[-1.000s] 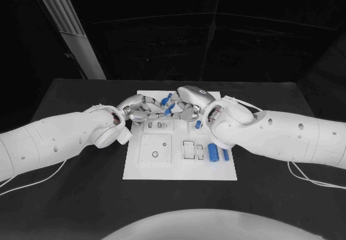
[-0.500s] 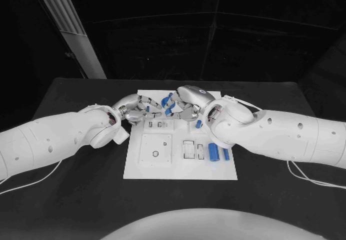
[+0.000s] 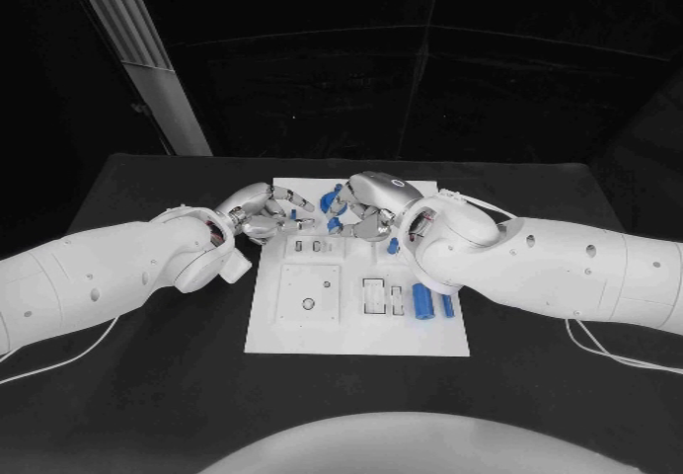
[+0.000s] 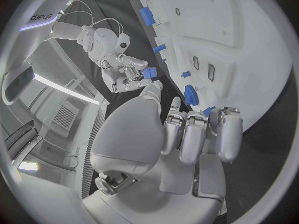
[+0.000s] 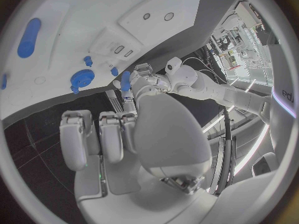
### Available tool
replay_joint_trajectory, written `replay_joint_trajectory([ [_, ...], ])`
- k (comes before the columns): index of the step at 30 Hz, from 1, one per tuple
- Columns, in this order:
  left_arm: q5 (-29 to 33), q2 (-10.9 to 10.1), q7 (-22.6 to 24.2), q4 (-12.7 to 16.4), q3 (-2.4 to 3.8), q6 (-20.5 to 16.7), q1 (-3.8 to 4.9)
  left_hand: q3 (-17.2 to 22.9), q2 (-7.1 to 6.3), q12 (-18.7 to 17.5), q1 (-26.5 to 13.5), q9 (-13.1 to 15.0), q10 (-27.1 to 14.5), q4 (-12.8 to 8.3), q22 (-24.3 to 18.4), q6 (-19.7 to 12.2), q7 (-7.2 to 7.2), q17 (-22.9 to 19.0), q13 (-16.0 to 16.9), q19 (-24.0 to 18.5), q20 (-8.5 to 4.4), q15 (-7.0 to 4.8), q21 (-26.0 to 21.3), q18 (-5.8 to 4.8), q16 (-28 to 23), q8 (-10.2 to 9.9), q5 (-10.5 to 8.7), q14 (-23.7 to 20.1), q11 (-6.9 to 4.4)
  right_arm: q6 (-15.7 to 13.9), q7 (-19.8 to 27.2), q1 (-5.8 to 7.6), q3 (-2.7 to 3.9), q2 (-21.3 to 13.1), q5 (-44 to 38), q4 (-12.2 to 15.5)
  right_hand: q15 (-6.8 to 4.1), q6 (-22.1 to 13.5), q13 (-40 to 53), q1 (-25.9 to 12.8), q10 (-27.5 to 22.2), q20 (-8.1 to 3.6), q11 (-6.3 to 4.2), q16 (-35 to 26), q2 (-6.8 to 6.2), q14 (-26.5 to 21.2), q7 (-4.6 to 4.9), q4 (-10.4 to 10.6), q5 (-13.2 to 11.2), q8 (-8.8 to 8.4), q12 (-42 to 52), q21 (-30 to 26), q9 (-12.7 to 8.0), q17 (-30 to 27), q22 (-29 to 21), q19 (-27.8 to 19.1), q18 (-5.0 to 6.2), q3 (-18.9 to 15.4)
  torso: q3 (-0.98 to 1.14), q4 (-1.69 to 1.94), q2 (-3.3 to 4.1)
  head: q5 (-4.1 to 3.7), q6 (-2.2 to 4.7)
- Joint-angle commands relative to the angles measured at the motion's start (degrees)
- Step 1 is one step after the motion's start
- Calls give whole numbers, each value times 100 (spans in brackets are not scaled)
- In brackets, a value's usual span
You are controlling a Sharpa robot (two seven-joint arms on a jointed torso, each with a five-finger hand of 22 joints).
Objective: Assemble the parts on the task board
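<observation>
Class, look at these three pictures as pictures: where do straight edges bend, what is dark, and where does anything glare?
Head view: the task board keeps straight edges and stands bright against the black table; the room behind is dark. Left wrist view: fisheye, the board's edge curves, and a ceiling light strip glares. Right wrist view: same bending; bright light strips glare beside the left arm.

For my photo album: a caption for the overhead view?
Both hands, left hand and right hand, meet over the white task board.

A black table (image 3: 142,375) carries the white task board (image 3: 356,336) at its middle.
</observation>
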Motion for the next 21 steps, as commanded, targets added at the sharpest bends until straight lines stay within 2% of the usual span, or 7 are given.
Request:
replay_joint_trajectory([
  [1,-21,-1,265,-7,3,-355,7,5,18,14,-25,7,626,19,1127,-13,212,1509,1506,11,11,-17,-27,-2,-31,-18,32,625,-10,316,-284,9,4,38,-415,0,46,11,1499,-45,617,32,42,14,39,606,8,-10,-19,-5,14,18,14,1509,1509,604,-43,-17,-1,0,1,-1,6],
  [10,-21,15,341,-39,3,-521,6,4,20,14,-26,8,626,22,1122,-8,211,1509,1506,-2,11,-18,-31,1,-31,-16,38,625,-11,834,-774,8,4,185,-791,-37,60,14,1499,-70,617,45,50,14,58,606,12,-3,-109,-23,14,18,10,1509,1509,604,-43,-24,-2,-3,9,-7,8],
  [18,-21,49,356,-86,3,-548,6,3,20,14,-26,9,626,23,1119,-8,211,1509,1506,-10,11,-18,-33,3,-31,-15,39,625,-11,1132,-1038,8,6,390,-975,-168,65,23,1499,-74,617,53,52,14,65,606,12,-10,-189,-34,14,18,8,1509,1509,604,-43,-26,3,-14,7,-9,2],
  [21,-21,65,355,-96,3,-543,6,3,22,14,-27,9,626,26,1118,-5,211,1509,1506,-11,10,-18,-34,3,-31,-14,45,625,-11,1308,-1148,8,7,456,-1030,-212,66,25,1499,-72,617,54,51,14,68,606,11,-11,-195,-34,14,18,8,1509,1509,604,-43,-24,-1,4,7,-24,2],
])
